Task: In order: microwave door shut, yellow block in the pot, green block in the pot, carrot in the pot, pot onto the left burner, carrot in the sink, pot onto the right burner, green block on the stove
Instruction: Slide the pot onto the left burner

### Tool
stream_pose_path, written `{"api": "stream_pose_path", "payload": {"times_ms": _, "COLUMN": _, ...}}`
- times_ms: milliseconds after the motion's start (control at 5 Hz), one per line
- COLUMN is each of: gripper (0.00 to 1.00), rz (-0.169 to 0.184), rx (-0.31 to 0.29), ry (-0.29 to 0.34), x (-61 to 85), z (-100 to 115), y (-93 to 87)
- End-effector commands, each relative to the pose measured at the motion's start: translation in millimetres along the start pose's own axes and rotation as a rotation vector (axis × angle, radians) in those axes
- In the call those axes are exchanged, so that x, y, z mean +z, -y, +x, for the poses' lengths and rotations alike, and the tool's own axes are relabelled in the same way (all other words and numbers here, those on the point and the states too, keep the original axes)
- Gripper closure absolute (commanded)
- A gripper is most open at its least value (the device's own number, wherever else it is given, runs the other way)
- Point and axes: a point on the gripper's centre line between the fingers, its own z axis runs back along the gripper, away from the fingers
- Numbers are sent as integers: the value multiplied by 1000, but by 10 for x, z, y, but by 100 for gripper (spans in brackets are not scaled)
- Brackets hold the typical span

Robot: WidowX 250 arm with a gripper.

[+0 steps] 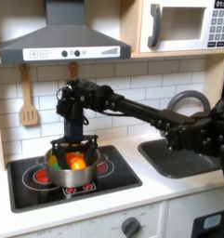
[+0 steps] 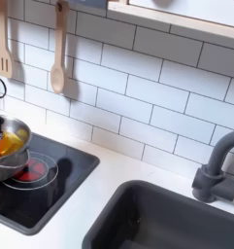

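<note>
Microwave door shut; carrot and blocks loaded in pot on stove. Hand at pot rim, gripper open. Carrot-to-sink and later steps apparently outstanding.

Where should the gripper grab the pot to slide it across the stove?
Probably the pot's rim, from straight above. It stands upright and open-topped on the stove, so the thin steel wall is free to pinch, one finger inside and one outside. The gripper is already down in it. The inside finger should stay near the wall, clear of the orange carrot.
</note>
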Motion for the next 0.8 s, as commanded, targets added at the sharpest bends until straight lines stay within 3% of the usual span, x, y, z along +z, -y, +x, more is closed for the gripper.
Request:
{"api": "stream_pose_path", "payload": {"times_ms": 0, "gripper": 0, "rz": 11, "rx": 19, "ry": -1, "x": 0, "z": 11, "y": -118}}
{"api": "stream_pose_path", "payload": {"times_ms": 600, "gripper": 0, "rz": 22, "rx": 81, "ry": -5, "x": -21, "z": -32, "y": -448}}
